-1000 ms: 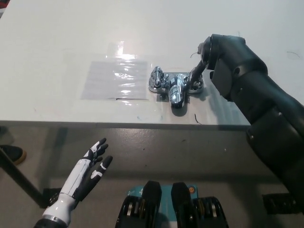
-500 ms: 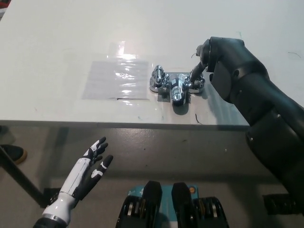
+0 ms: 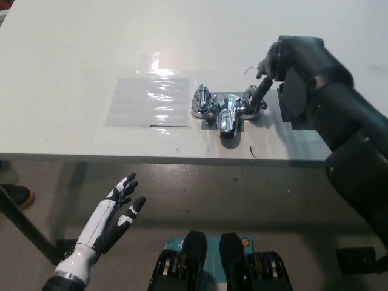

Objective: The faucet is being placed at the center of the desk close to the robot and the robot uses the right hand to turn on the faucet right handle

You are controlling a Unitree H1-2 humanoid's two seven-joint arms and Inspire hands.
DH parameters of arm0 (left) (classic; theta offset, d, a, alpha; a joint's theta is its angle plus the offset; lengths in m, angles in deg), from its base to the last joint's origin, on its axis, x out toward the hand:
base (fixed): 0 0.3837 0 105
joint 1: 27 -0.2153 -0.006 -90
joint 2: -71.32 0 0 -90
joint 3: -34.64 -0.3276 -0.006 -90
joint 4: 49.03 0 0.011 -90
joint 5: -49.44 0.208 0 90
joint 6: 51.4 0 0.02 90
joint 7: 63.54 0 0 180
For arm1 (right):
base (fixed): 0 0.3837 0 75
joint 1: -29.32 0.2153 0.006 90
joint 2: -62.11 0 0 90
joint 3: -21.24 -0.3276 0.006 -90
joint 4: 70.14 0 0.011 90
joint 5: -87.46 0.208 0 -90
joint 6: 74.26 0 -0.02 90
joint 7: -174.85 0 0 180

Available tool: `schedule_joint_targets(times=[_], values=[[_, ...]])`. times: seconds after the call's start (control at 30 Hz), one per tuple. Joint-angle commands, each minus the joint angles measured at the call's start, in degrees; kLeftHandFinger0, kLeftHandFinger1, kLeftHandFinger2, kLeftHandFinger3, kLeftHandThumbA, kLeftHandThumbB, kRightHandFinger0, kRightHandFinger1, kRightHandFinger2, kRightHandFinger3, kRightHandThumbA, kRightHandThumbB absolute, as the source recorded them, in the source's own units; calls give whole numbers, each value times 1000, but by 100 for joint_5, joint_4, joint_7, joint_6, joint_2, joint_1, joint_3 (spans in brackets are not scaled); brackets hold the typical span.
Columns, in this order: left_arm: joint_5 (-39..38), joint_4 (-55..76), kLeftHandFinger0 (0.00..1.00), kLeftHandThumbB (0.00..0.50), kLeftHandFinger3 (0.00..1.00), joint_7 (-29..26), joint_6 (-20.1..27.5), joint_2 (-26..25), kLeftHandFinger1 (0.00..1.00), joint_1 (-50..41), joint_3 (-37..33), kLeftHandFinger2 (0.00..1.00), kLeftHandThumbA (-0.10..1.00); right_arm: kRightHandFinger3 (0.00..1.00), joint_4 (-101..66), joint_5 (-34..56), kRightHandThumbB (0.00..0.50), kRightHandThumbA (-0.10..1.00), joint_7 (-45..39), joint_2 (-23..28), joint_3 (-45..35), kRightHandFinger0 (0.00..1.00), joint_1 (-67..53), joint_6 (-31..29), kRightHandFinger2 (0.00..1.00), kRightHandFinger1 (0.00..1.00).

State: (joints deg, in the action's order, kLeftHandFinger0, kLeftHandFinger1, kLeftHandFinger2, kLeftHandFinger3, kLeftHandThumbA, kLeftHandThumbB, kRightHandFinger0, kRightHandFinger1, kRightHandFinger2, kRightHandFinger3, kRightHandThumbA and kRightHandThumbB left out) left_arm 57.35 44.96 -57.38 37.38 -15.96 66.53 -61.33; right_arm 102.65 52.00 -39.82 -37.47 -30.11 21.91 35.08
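A chrome faucet point(image 3: 223, 111) lies near the front edge of the white desk point(image 3: 73, 66), at its centre, spout pointing toward me. Its left handle point(image 3: 201, 99) stands free. My black right hand point(image 3: 265, 79) comes in from the right and reaches down to the right handle point(image 3: 250, 101), touching it; the hand is open and does not grip it. My white left hand point(image 3: 116, 209) rests open below the desk edge at the lower left, palm facing inward.
A clear plastic sheet point(image 3: 148, 100) is taped flat on the desk just left of the faucet. The desk's front edge point(image 3: 151, 157) runs across the middle of the view. A dark shoe point(image 3: 13, 195) shows on the floor at far left.
My right hand and forearm have shifted to the right and slightly away, still touching the right handle, which now shows more. The faucet and my left hand have hardly moved.
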Motion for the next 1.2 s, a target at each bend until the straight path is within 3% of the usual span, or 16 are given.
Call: schedule_joint_targets(times=[0.0,0.1,0.17,0.27,0.33,0.4,0.47,0.67,0.73,0.8,0.9,0.97,1.03,1.07,1.1,1.17], values=[[-13,111,1000,423,1000,96,66,-80,1000,118,28,1000,866,1000,5,47,439,914,-847,472,-43,1000,510,-331,1000,1000],[-12,102,1000,425,1000,91,68,-86,1000,117,36,1000,867,1000,4,-96,455,966,-1018,524,109,1000,552,-444,1000,1000],[-11,111,1000,423,1000,92,68,-86,1000,117,34,1000,869,1000,-16,-157,464,942,-963,558,175,1000,563,-485,1000,1000],[-6,123,1000,421,1000,97,62,-83,1000,98,24,1000,868,1000,-27,-247,434,933,-883,577,305,1000,544,-476,1000,1000],[-11,104,1000,423,1000,95,85,-77,1000,103,20,1000,866,1000,-31,-361,422,1000,-881,596,460,1000,525,-599,1000,1000],[-15,108,1000,421,1000,97,79,-86,1000,111,28,1000,863,1000,-48,-257,370,1000,-631,615,396,1000,483,-528,1000,1000],[-40,90,1000,423,1000,104,72,-79,1000,136,34,1000,855,1000,-35,-254,396,1000,-309,599,362,1000,449,-271,1000,1000],[-16,140,1000,426,1000,114,24,-74,1000,148,11,1000,867,1000,-61,-173,405,1000,539,571,193,1000,306,-214,1000,1000],[-17,173,1000,421,1000,115,9,-64,1000,147,5,1000,860,1000,-79,-198,458,1000,924,531,177,1000,232,-200,1000,1000],[-21,185,1000,420,1000,132,-8,-65,1000,160,-8,1000,858,1000,-108,-184,445,1000,1325,492,133,1000,167,-213,1000,1000],[-32,195,1000,416,1000,162,-14,-92,1000,180,-14,1000,858,1000,-137,-13,443,1000,1488,472,-71,1000,155,-258,1000,1000],[-5,188,1000,428,1000,152,-18,-90,1000,198,-22,1000,875,1000,-113,277,462,1000,1163,477,-392,1000,233,-168,1000,1000],[21,192,1000,431,1000,147,-3,-93,1000,186,-35,1000,889,1000,-102,391,447,1000,933,483,-636,1000,284,-206,1000,1000],[6,201,1000,425,1000,147,-3,-85,1000,180,-31,1000,875,1000,-100,476,400,1000,676,498,-750,1000,324,-381,1000,1000],[2,204,1000,425,1000,150,-4,-82,1000,179,-27,1000,874,1000,-97,495,397,1000,579,503,-815,1000,338,-449,1000,1000],[-1,195,1000,423,1000,167,-6,-90,1000,201,-22,1000,867,1000,-85,522,347,1000,283,503,-909,1000,402,-779,1000,1000]])
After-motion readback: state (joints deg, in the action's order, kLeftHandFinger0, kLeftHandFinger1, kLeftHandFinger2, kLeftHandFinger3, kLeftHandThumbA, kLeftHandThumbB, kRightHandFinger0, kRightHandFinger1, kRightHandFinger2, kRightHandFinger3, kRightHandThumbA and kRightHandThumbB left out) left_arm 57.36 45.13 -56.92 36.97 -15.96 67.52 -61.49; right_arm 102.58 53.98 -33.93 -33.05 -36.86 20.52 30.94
